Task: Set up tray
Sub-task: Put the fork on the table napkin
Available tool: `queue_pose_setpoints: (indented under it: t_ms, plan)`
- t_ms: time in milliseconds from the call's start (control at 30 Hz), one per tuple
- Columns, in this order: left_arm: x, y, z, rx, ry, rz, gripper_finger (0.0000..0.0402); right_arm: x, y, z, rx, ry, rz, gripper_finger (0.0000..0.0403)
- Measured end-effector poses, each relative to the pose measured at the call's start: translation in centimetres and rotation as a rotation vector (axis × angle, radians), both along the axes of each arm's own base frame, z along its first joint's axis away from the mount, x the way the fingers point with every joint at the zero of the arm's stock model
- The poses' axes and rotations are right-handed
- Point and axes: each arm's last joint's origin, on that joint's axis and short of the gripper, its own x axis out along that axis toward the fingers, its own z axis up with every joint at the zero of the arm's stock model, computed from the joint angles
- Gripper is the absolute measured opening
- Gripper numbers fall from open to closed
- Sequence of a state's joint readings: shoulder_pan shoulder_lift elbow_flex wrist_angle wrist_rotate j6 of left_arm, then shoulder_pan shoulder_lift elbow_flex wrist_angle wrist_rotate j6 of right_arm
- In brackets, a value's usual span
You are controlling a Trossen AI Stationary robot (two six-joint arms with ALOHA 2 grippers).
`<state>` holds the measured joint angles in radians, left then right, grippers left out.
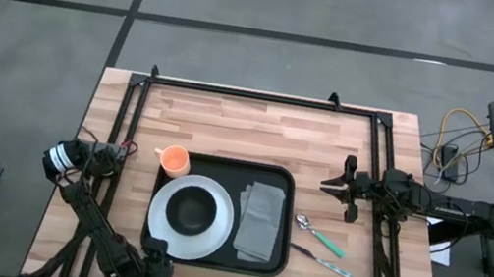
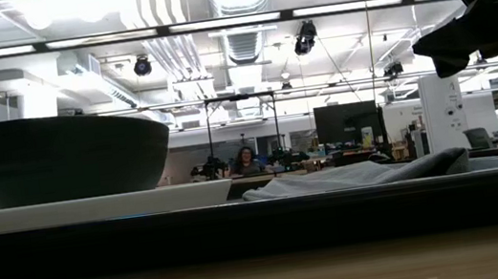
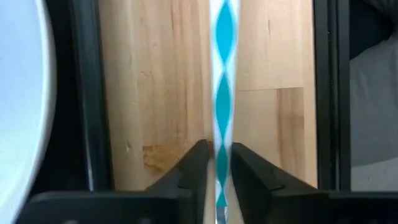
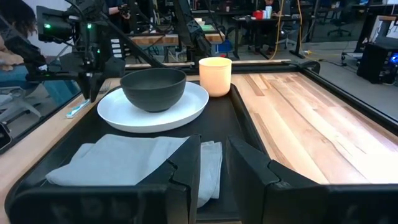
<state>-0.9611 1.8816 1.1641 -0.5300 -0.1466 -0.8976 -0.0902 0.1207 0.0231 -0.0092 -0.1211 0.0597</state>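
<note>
1. Tray [image 1: 273,262]: flat black rectangle w/ rounded corners and low rim, mid wood-plank table [image 1: 249,124].
2. On it: round white plate [image 1: 218,228] at left w/ dark matte bowl [image 1: 191,209]; folded grey cloth napkin [image 1: 260,222] at right.
3. Orange cup [image 1: 173,159] on tray's far-left corner.
4. Left gripper [image 3: 217,168] at near edge, fingers clamped on thin teal-and-white handled utensil [image 3: 223,93].
5. Right gripper [image 1: 341,186] right of tray, fingers apart, empty.
6. Spoon [image 1: 319,234] and another teal-handled piece [image 1: 325,263] lie right of tray.
</note>
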Motion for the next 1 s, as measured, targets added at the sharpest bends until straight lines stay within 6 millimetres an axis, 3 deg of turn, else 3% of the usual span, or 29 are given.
queue_pose_setpoints:
  t_ms: [100, 467, 767, 1000]
  plan:
    - [0.0, 0.0, 0.0, -0.008, 0.016, -0.015, 0.0013, 0.0, 0.0, 0.0, 0.0, 0.0, 0.0, 0.0068]
    - [-0.4, 0.1, 1.0, -0.031, 0.076, -0.046, 0.0007, 0.0, 0.0, 0.0, 0.0, 0.0, 0.0, 0.0068]
    - [-0.6, 0.3, 5.3, 0.132, 0.208, -0.198, 0.0007, 0.0, 0.0, 0.0, 0.0, 0.0, 0.0, 0.0068]
    - [0.9, 0.1, 9.1, 0.164, 0.108, -0.353, 0.0007, 0.0, 0.0, 0.0, 0.0, 0.001, 0.0, 0.0068]
